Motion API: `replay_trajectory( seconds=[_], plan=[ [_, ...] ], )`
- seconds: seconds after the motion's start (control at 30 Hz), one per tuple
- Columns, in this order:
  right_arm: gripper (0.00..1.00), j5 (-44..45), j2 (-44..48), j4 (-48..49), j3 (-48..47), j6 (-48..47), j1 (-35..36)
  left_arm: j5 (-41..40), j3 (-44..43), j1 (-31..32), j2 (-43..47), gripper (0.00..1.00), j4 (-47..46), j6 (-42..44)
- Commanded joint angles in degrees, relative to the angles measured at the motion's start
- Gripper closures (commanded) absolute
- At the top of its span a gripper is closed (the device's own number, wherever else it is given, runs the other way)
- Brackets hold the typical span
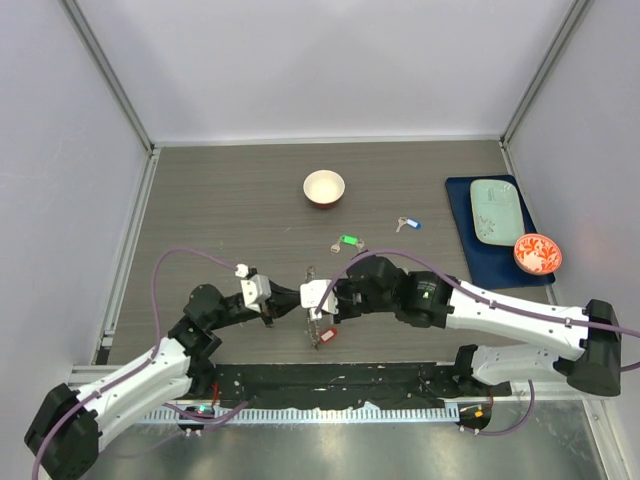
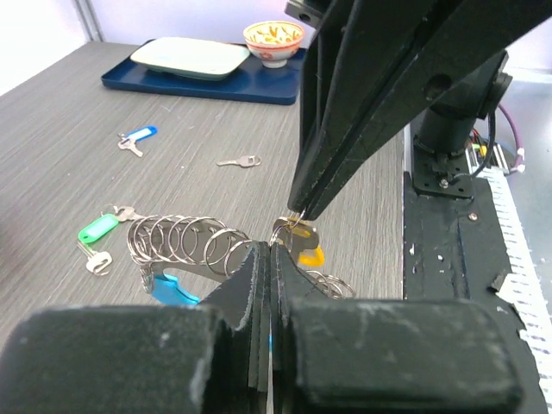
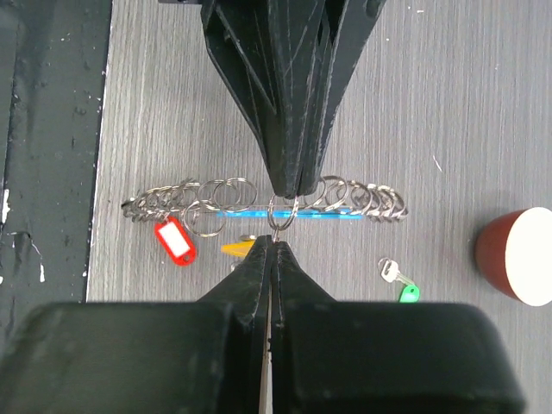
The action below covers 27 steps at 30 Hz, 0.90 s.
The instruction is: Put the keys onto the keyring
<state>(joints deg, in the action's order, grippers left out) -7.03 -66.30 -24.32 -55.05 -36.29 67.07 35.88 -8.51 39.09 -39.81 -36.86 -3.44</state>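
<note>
**Keyring between both grippers, near-centre of table**

The keyring [image 2: 185,235] is a row of silver rings along a blue tag [image 3: 332,213]. It sits just ahead of the arm bases, between the two grippers.

- **Left gripper** [image 2: 266,252]: jaws clenched, tips on the ring row.
- **Right gripper** [image 3: 274,246]: jaws clenched, tips meeting the row from the opposite side at one small ring mid-row. Can't tell exactly what it pinches.
- **Keys at the row:** the red-tagged key [image 3: 176,237] and yellow-tagged key [image 3: 237,248] are right at the row. Threaded or not, can't tell.
- **Loose keys:** the green-tagged key [image 2: 97,231], plain key [image 2: 239,161] and blue-tagged key [image 2: 138,136] lie on the table [image 1: 220,200], apart from the ring.
- **Further out:** a white bowl [image 1: 324,187] stands far-centre. A blue tray [image 1: 462,215] at the right carries a pale green plate [image 1: 497,210] and a red-patterned bowl [image 1: 537,253].
</note>
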Motion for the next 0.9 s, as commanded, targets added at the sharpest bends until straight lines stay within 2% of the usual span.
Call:
replay_trajectory(
  seconds=[0.0, 0.13, 0.3, 0.47, 0.5, 0.57, 0.6, 0.7, 0.87],
  plan=[
    [0.99, 0.3, 2.6, 3.8, 4.5, 4.9, 0.8, -8.0, 0.9, -0.2, 4.6, 1.0, -1.1, -4.7],
    [0.99, 0.3, 2.8, 12.9, 9.5, 7.3, 1.3, -10.8, 1.3, -0.2, 6.9, 1.0, -3.8, -6.9],
    [0.99, -0.1, 0.3, 25.6, 12.9, 8.0, 1.7, -9.9, 1.5, -0.2, 4.5, 1.0, -9.4, -9.6],
    [0.99, 3.2, -0.1, 24.9, 12.0, 5.8, 1.7, -9.4, 2.5, -0.2, 5.4, 1.0, -7.0, -8.2],
    [0.99, 4.0, 0.4, 24.7, 11.9, 5.4, 1.7, -9.9, 2.6, -0.2, 7.0, 0.98, -5.3, -7.5],
    [0.99, 5.8, 0.8, 22.3, 11.2, 4.3, 1.6, -10.0, 3.0, -0.2, 8.7, 0.82, -0.9, -5.4],
    [0.99, 6.1, 0.9, 21.6, 10.8, 3.9, 1.6, -9.9, 3.2, -0.2, 10.2, 0.68, -0.1, -4.9],
    [0.99, 6.9, 0.6, 19.0, 8.9, 2.1, 1.6, -8.5, 4.0, -0.2, 12.2, 0.58, 1.6, -2.9],
    [0.99, 6.9, -0.8, 14.0, 5.3, -0.2, 1.6, -4.1, 3.7, -0.2, 9.1, 0.5, 2.7, 1.5]
  ],
)
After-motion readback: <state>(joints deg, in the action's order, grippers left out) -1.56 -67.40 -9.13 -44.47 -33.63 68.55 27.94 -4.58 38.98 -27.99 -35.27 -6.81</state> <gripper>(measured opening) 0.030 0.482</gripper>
